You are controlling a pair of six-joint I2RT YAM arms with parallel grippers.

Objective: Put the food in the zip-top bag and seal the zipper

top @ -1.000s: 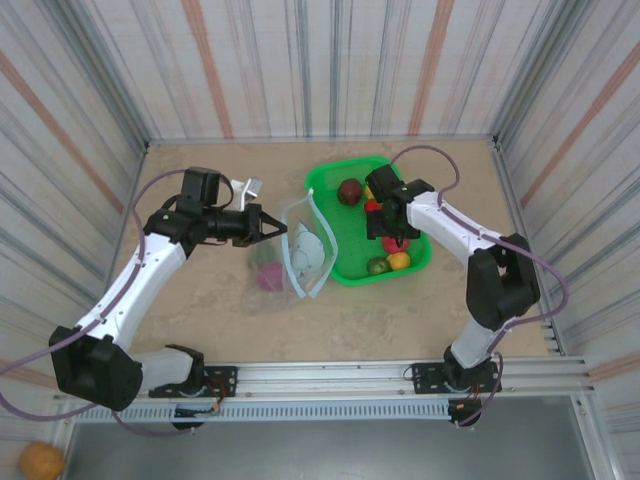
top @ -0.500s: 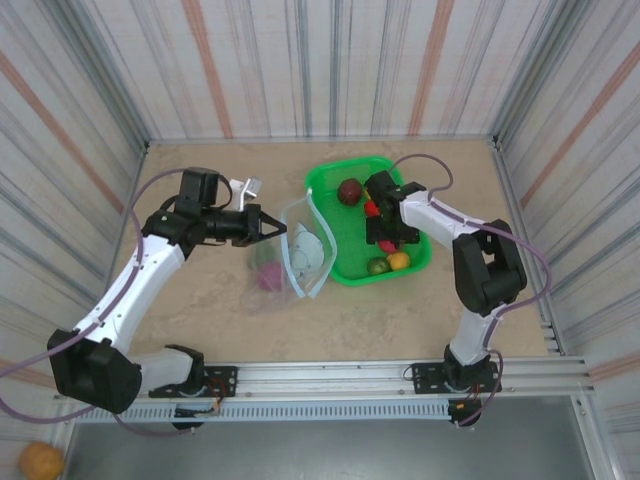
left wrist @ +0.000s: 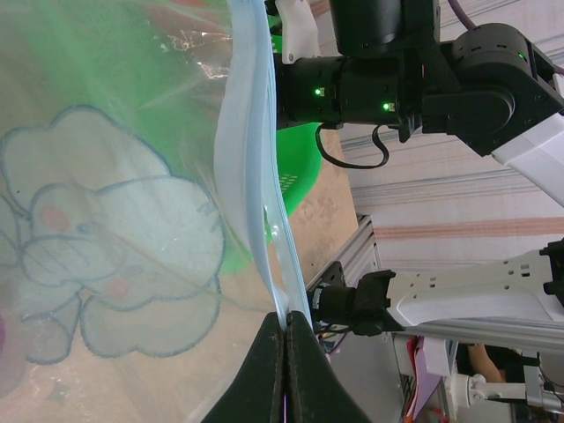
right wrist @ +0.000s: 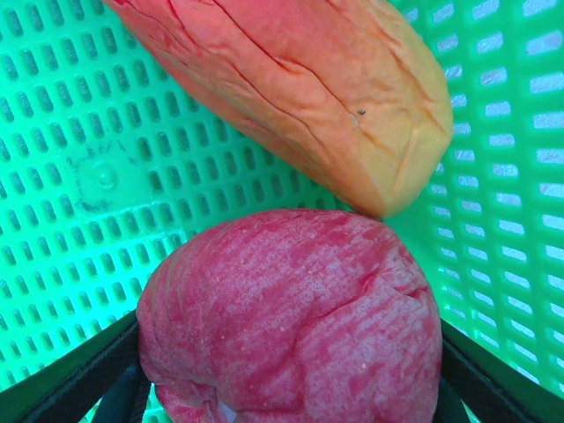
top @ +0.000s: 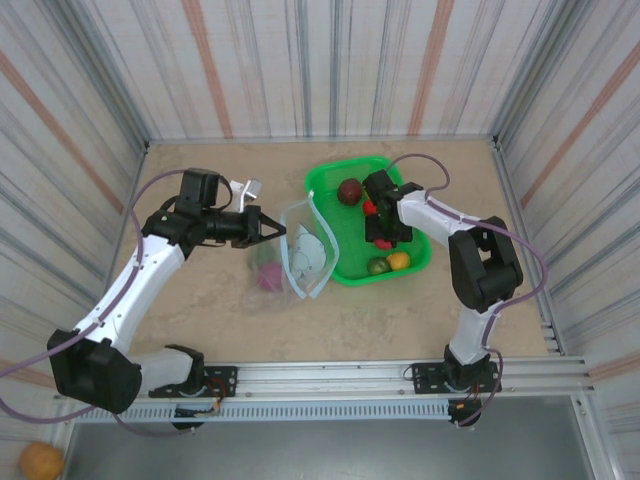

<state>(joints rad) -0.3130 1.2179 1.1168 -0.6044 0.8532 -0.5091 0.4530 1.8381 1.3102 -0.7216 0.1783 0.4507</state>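
Left gripper [top: 268, 228] is clenched on the pale blue zipper strip [left wrist: 251, 176] of the clear bluish zip-top plastic bag [top: 305, 255]. The bag lies mid-table, and a magenta toy fruit [top: 270, 277] shows through it at its 8 o'clock. We see the green mesh plastic tray [top: 345, 163] at the bag's 3 o'clock. Right gripper [top: 383, 228] is down in the tray, fingers [right wrist: 106, 379] flanking a pink-red toy fruit [right wrist: 291, 308]; we cannot tell if it's gripped. An orange-yellow toy fruit [right wrist: 300, 79] touches the pink-red one at 12 o'clock.
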